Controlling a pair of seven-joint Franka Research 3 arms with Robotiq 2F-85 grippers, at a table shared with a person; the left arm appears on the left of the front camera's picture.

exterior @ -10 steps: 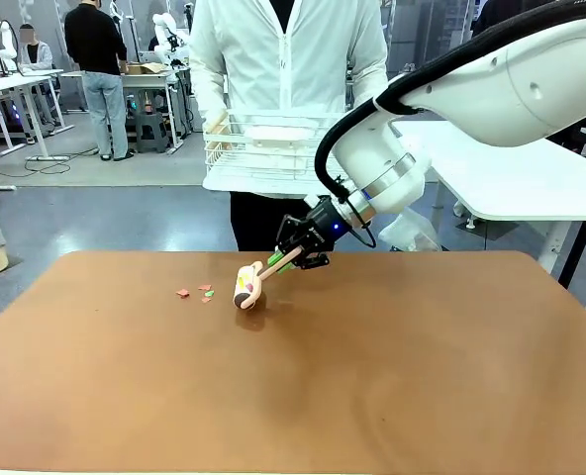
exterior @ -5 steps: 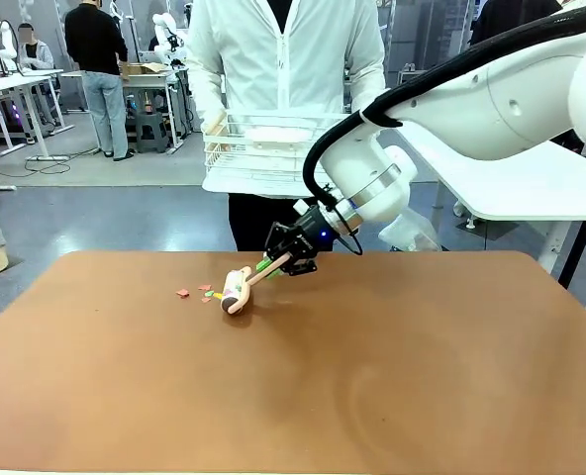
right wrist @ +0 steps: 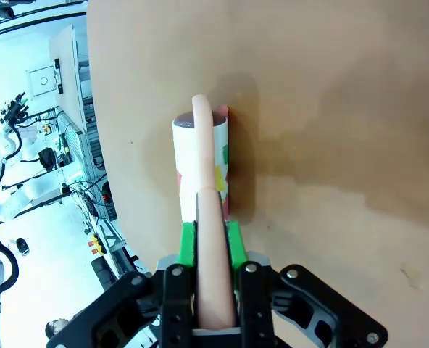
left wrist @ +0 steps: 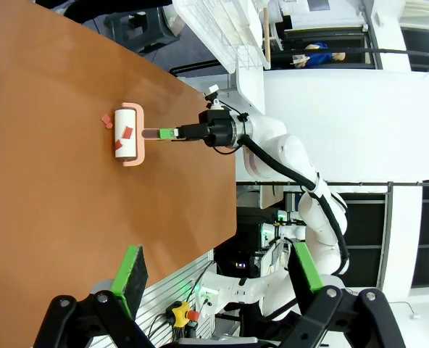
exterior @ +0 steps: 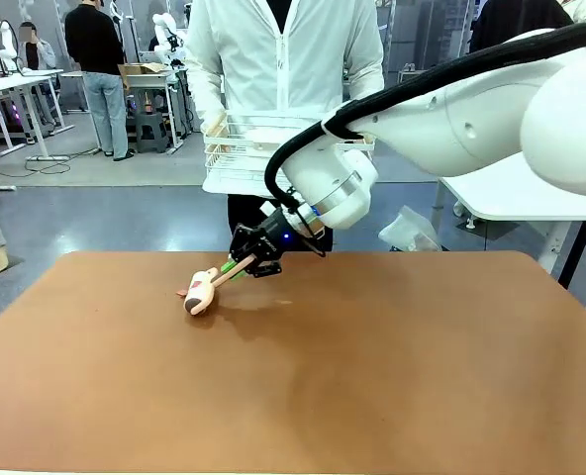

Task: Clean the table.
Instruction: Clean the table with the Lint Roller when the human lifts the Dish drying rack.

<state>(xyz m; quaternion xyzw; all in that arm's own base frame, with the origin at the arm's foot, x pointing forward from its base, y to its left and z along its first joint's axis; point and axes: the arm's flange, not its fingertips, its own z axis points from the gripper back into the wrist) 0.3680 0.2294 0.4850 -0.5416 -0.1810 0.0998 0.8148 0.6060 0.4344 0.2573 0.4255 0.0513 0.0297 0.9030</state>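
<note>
Roller handle (right wrist: 209,217) end hidden between fingers (right wrist: 188,245) — table (exterior: 372,376) cut off at bottom edge.

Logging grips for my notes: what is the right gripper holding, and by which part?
The right gripper clamps a pink-handled white lint roller by its straight pink handle.

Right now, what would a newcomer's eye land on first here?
The big white right arm reaches across the brown table, its jaws shut on a pink lint roller pressed to the top left of centre. Coloured scraps stick to its roll. Behind it, a person holds a white wire basket.
</note>
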